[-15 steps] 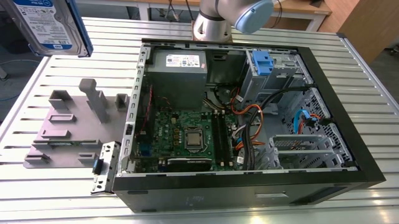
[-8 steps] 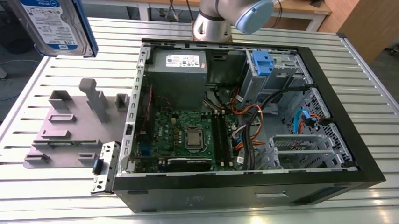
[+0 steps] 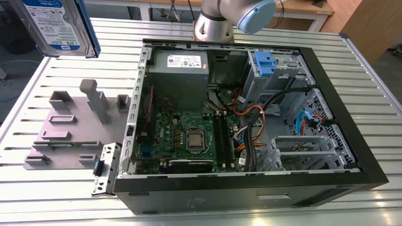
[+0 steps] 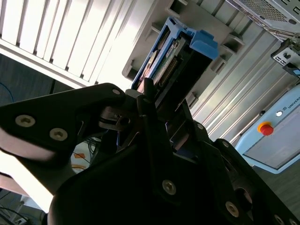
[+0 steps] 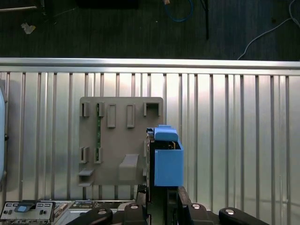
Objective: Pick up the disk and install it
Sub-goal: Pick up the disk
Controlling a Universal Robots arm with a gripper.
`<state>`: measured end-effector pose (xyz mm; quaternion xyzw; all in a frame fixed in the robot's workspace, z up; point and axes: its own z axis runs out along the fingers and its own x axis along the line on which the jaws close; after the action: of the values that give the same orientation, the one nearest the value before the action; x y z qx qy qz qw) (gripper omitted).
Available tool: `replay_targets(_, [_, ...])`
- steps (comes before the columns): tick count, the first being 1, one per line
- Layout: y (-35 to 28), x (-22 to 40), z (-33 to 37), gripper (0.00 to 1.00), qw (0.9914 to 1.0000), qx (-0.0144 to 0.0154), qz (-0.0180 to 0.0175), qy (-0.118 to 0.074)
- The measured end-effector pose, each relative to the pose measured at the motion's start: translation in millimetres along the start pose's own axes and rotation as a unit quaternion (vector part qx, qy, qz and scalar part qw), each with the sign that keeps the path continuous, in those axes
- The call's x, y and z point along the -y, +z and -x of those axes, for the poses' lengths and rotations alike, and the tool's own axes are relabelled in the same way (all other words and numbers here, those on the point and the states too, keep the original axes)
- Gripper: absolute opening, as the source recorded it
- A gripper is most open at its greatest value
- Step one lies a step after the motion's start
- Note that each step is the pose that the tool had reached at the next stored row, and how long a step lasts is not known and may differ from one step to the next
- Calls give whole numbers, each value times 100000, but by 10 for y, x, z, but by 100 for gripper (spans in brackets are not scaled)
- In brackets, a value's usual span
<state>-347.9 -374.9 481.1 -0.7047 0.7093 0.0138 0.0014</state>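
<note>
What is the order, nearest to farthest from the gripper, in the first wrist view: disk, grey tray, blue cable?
1. Disk, held in the gripper.
2. Grey tray, on the table.
3. Blue cable, on the floor.

Table [image 3: 63, 200]: silver metal top of long parallel slats, also seen in the first wrist view [image 5: 234, 140].
Lying directly on it:
- Grey fixture plate [image 3: 66, 136], flat, with raised posts and slot holders, on the exterior view's left.
- Open black computer case [image 3: 251, 195], on its side, just beside the plate.
- Robot arm base [image 3: 213, 28], at the far edge, behind the case.
</note>
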Motion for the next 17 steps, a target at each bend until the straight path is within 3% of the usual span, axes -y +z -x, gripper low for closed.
replay_targets(7, [0,22,0,35,100000,0,-2,-5])
replay_targets(14, [-2,143,1,35,100000,4,-2,-3])
replay_targets(17, [-2,156,1,35,100000,2,-3,1])
